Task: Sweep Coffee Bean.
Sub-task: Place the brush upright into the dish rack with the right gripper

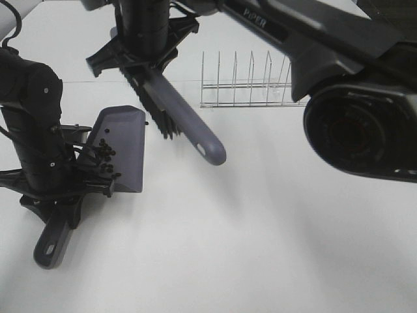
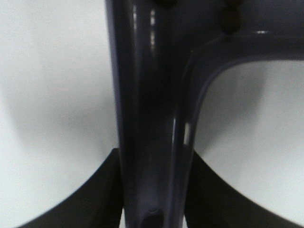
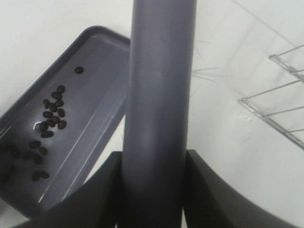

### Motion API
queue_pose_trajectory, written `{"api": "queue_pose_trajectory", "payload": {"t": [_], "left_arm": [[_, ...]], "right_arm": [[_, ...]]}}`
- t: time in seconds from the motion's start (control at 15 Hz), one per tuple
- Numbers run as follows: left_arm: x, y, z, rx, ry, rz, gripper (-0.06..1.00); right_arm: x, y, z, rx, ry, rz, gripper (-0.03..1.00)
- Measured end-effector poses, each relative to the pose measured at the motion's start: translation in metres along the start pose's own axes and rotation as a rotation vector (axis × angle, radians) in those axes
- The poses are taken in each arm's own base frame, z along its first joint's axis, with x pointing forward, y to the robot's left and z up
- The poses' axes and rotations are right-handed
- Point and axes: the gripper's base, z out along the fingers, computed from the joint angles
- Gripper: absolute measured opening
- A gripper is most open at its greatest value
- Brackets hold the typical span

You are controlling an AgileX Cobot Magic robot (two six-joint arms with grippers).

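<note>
Grey-purple dustpan (image 1: pixel 124 147): lower left of the high view, handle running toward the lower left corner, pan body toward the centre.
Coffee beans (image 1: pixel 106 153): inside the dustpan, gathered toward its handle end; a few sit apart from the main cluster.
Bean axis: each tiny oval lies its own way, with no shared heading; together they form a loose band across the pan's width.
Possible stray: a dark speck just beside the pan's upper corner, too small to tell whether it is a bean.
Left hand (image 1: pixel 57 199): closed on the dustpan handle, fingers either side of it.
Right hand (image 1: pixel 146 45): closed on the brush (image 1: pixel 189 127), up by its head at the top of the frame.
Brush axis: diagonal, from upper left down toward the centre, free handle end lowest; bristles face the pan.
Bristle contact: none, they are clear of the tabletop (image 1: pixel 260 228).
Wire rack (image 1: pixel 251 85): upper middle, well apart.
Step, as judged: gathering done, brush lifted away.
Doing it well: tip the pan toward its handle so nothing rolls out; avoid flicking.
</note>
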Motion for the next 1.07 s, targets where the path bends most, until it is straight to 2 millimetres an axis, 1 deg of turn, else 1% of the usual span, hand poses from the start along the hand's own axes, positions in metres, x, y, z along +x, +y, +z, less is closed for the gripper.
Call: {"api": "queue_pose_trajectory", "payload": {"t": [0.07,0.2,0.33,0.53,0.67,0.8,0.87,0.93,1.07], "left_arm": [[0.0,0.0,0.0,0.0,0.0,0.0,0.32],[0.0,0.0,0.0,0.0,0.0,0.0,0.32],[0.0,0.0,0.0,0.0,0.0,0.0,0.32],[0.0,0.0,0.0,0.0,0.0,0.0,0.32],[0.0,0.0,0.0,0.001,0.0,-0.001,0.32],[0.0,0.0,0.0,0.001,0.0,-0.001,0.32],[0.0,0.0,0.0,0.001,-0.001,-0.001,0.32],[0.0,0.0,0.0,0.001,-0.002,-0.005,0.32],[0.0,0.0,0.0,0.003,-0.003,-0.006,0.32]], "right_arm": [[-0.004,-0.015,-0.01,0.012,-0.019,0.013,0.28],[-0.009,-0.054,-0.034,0.044,-0.052,0.048,0.28],[-0.002,-0.098,-0.051,0.084,-0.036,0.106,0.28],[0.027,-0.165,-0.074,0.152,0.034,0.208,0.28],[0.051,-0.199,-0.083,0.187,0.094,0.265,0.28],[0.074,-0.221,-0.085,0.207,0.154,0.311,0.28],[0.084,-0.226,-0.079,0.207,0.193,0.321,0.28],[0.092,-0.226,-0.071,0.198,0.232,0.325,0.28],[0.106,-0.217,-0.055,0.157,0.304,0.326,0.28]]}}
